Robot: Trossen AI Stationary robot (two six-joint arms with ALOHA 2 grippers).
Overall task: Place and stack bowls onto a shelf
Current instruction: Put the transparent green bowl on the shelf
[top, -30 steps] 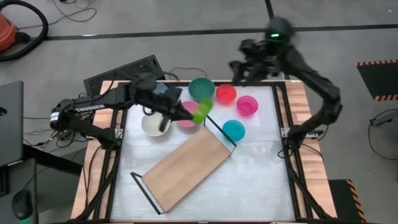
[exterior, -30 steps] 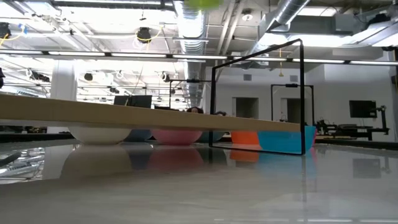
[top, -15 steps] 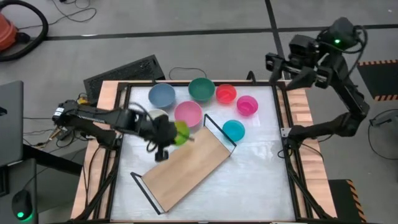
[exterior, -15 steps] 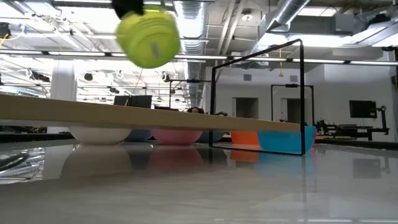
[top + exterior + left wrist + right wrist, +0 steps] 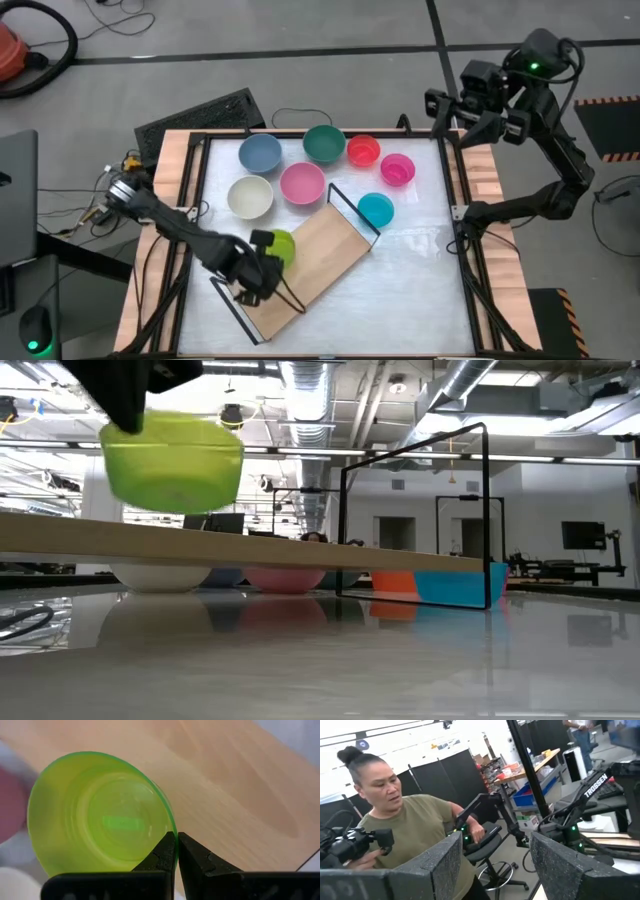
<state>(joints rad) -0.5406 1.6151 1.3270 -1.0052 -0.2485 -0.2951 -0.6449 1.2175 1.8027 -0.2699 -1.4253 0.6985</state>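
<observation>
The small lime green plastic bowl (image 5: 279,246) is being held by the left gripper (image 5: 262,268), whose two dark fingers (image 5: 162,855) are being pressed together on the bowl's rim. In the low view the bowl (image 5: 172,462) is being carried upright just above the flat light-wood shelf board with black wire loop frames (image 5: 300,268), and no contact with the board is being shown there. In the high view this bowl is being kept over the part of the shelf nearer to the left arm. The shelf is lying at an angle on the white table with the wooden edge (image 5: 420,290). The other bowls are resting on the table beyond the shelf: the larger blue bowl (image 5: 260,153), the larger teal bowl (image 5: 324,143), the small red bowl (image 5: 363,151) and the small magenta bowl (image 5: 397,169) are standing in a loose row, while the larger cream bowl (image 5: 250,196) and the larger pink bowl (image 5: 302,184) are standing closer to the shelf. The small cyan bowl (image 5: 376,209) is sitting just beside the shelf's far wire frame. The right gripper (image 5: 470,105) is being kept raised off the far right corner of the table, with its fingers (image 5: 440,865) being held apart and holding nothing.
</observation>
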